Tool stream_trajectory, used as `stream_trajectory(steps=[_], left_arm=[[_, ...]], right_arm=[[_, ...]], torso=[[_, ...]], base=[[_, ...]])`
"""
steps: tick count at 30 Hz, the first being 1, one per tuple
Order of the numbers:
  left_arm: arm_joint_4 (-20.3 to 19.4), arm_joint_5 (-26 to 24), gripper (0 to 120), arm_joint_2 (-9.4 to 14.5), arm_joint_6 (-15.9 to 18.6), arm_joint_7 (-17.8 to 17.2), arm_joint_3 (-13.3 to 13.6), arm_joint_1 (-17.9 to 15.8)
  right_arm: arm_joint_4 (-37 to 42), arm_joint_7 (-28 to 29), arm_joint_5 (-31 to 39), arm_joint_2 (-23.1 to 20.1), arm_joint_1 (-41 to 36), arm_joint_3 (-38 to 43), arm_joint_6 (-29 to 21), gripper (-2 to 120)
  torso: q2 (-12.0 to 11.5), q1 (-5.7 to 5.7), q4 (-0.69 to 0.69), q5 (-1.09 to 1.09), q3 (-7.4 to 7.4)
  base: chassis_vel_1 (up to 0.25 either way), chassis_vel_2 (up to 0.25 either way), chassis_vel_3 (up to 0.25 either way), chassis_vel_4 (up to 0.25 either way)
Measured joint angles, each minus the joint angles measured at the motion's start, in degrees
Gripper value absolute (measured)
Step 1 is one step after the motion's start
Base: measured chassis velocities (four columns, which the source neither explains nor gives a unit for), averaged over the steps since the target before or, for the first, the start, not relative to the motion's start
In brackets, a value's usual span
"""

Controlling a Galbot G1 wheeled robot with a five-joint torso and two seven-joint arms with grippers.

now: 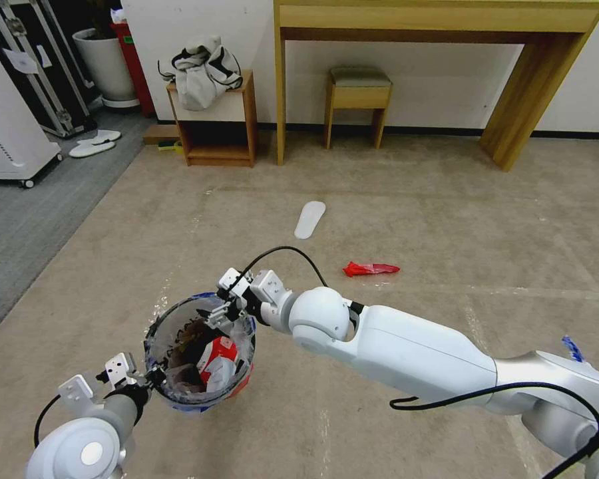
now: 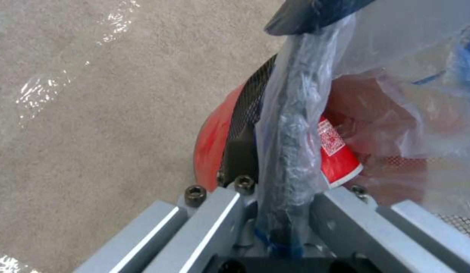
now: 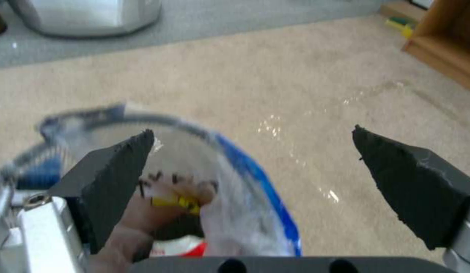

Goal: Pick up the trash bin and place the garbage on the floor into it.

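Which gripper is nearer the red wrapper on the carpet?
Right. The right gripper hangs open over the trash bin, on the side towards the red wrapper. The left gripper clamps the bin's opposite rim.

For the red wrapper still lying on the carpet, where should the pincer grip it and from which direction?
Probably across the narrow middle of the red wrapper, coming straight down from above: it lies flat and elongated on the carpet, so closing across its short width looks easiest. The right pincer is open at the trash bin.

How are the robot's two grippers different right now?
The left gripper is shut on the trash bin's rim, holding it up; the right gripper has its fingers open and holds nothing. The left sits at the bin's near edge, the right over its far edge. Both are at the bin.
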Motion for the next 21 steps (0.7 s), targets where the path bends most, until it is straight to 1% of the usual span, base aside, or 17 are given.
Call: stream_trajectory(steps=[3, 5, 6, 8, 9, 12, 13, 14, 15, 18, 20, 21], left_arm=[[-0.01, 0.00, 0, 0.06, 0.00, 0.00, -0.04, 0.00], [-0.05, -0.02, 0, 0.17, 0.02, 0.00, -0.07, 0.02], [-0.05, -0.02, 0, 0.17, 0.02, 0.00, -0.07, 0.02], [-0.07, -0.03, 0, 0.29, 0.04, 0.00, -0.08, 0.09], [-0.07, -0.03, 0, 0.29, 0.04, 0.00, -0.08, 0.09], [-0.14, -0.12, 0, 0.60, 0.05, -0.02, -0.31, 0.17], [-0.14, -0.12, 0, 0.60, 0.05, -0.02, -0.31, 0.17], [-0.16, -0.21, 0, 0.74, 0.06, -0.02, -0.46, 0.17], [-0.16, -0.21, 0, 0.74, 0.06, -0.02, -0.46, 0.17], [-0.27, -0.62, 0, 1.31, 0.05, -0.06, -0.89, 0.17], [-0.33, -0.67, 0, 1.42, 0.06, -0.07, -0.95, 0.19], [-0.51, -0.76, 0, 1.63, 0.06, -0.08, -1.04, 0.26]], right_arm=[[0.91, 0.06, 0.99, -0.21, -0.04, 1.64, 0.30, 100], [2.55, 0.03, 2.95, -1.30, -0.32, 4.22, 1.27, 100], [2.55, 0.03, 2.95, -1.30, -0.32, 4.22, 1.27, 100], [3.82, -0.08, 4.84, -1.95, -0.87, 7.03, 2.41, 100], [3.82, -0.08, 4.84, -1.95, -0.87, 7.03, 2.41, 100], [4.71, -0.21, 7.33, -2.96, -2.05, 11.25, 4.69, 100], [4.71, -0.21, 7.33, -2.96, -2.05, 11.25, 4.69, 100], [5.05, -0.25, 8.38, -3.68, -2.84, 13.26, 5.59, 100], [5.05, -0.25, 8.38, -3.68, -2.84, 13.26, 5.59, 100], [6.14, -0.61, 10.01, -6.15, -6.26, 19.27, 7.21, 100], [6.41, -0.73, 10.22, -6.71, -7.10, 20.40, 7.51, 100], [7.20, -1.21, 10.70, -8.25, -9.90, 23.76, 8.50, 100]], torso=[[-0.01, 0.00, 0.00, 0.00, 0.00], [-0.02, 0.00, 0.00, 0.00, 0.00], [-0.02, 0.00, 0.00, 0.00, 0.00], [-0.01, 0.00, -0.01, 0.00, 0.00], [-0.01, 0.00, -0.01, 0.00, 0.00], [-0.01, 0.00, 0.00, 0.01, 0.00], [-0.01, 0.00, 0.00, 0.01, 0.00], [-0.01, 0.00, 0.00, 0.01, 0.00], [-0.01, 0.00, 0.00, 0.01, 0.00], [-0.02, 0.00, 0.00, 0.01, 0.00], [-0.01, 0.00, 0.00, 0.01, 0.00], [-0.02, 0.00, 0.00, 0.01, 0.00]], base=[[0.000, 0.000, 0.000, 0.000], [0.000, 0.000, 0.000, 0.000], [0.000, 0.000, 0.000, 0.000], [0.000, 0.000, 0.000, 0.000], [0.000, 0.000, 0.000, 0.000], [0.000, 0.000, 0.000, 0.000], [0.000, 0.000, 0.000, 0.000], [0.000, 0.000, 0.000, 0.000], [0.000, 0.000, 0.000, 0.000], [0.000, 0.000, 0.000, 0.000], [0.000, 0.000, 0.000, 0.000], [0.000, 0.000, 0.000, 0.000]])
